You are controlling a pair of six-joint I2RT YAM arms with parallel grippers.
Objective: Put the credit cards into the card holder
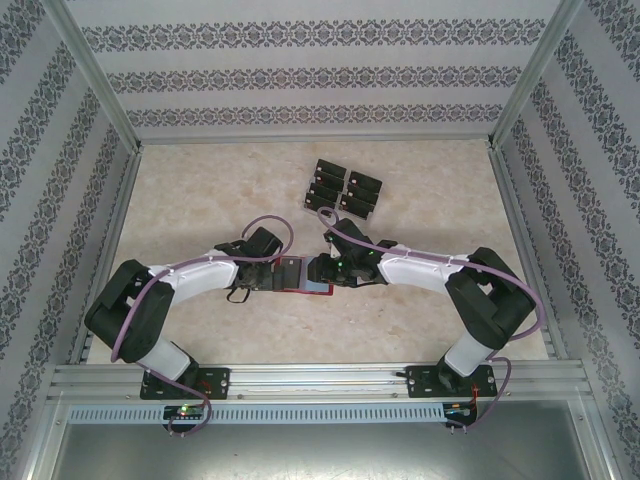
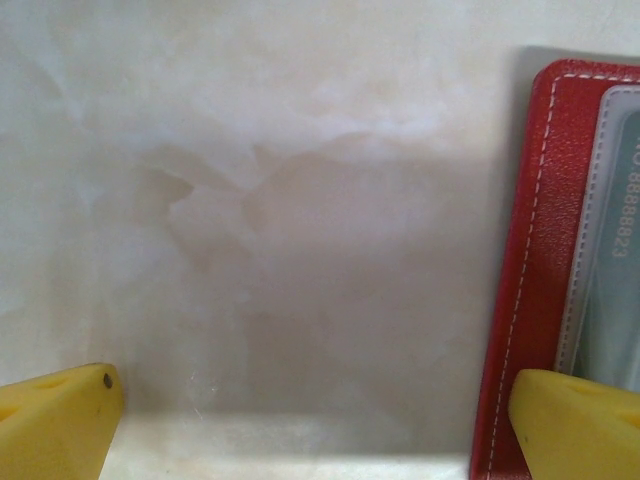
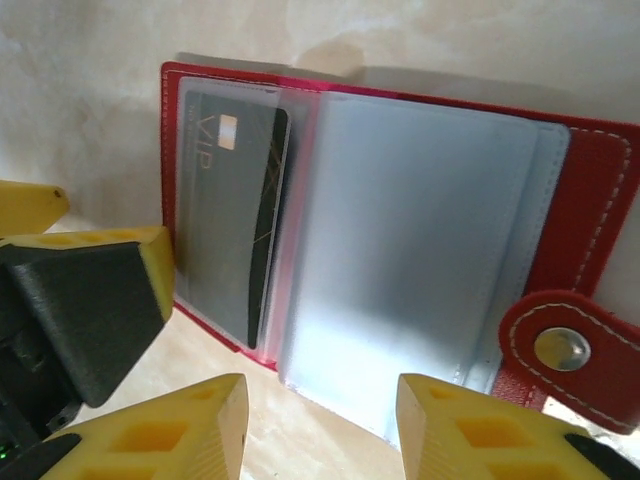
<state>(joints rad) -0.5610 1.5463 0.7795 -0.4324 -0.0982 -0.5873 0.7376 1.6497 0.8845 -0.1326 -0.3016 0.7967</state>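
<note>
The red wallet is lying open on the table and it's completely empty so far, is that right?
Not quite. The wallet does lie open on the table, but it is not empty: one black card, marked VIP, already sits in a clear sleeve on one side. The right wrist view shows it.

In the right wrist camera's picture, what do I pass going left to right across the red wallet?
Left arm's jaw → black card → empty clear sleeve → snap tab.
</note>
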